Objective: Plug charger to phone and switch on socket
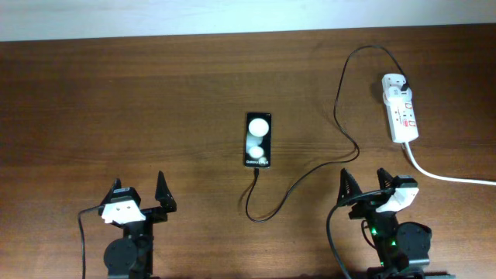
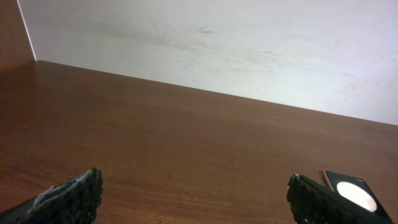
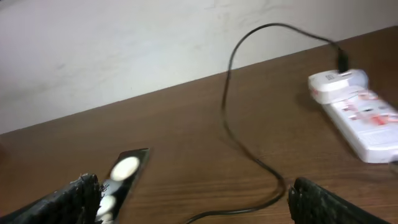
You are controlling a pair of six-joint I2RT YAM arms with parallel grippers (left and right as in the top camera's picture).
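Black charger (image 1: 336,108) looks plugged into the phone (image 1: 258,139) and the socket (image 1: 402,112). Turning it on is probably left. Left end effector (image 1: 139,182) and right end effector (image 1: 363,178) are spread, empty.

Phone (image 1: 258,140) has tiny white txt, too small to read.

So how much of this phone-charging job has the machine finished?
The thin black cable already runs from the white power strip to the near end of the flat black phone, seemingly plugged in. Nothing is in hand: the left pincer and right pincer are open, empty. Left: turning the strip on, which I cannot confirm.
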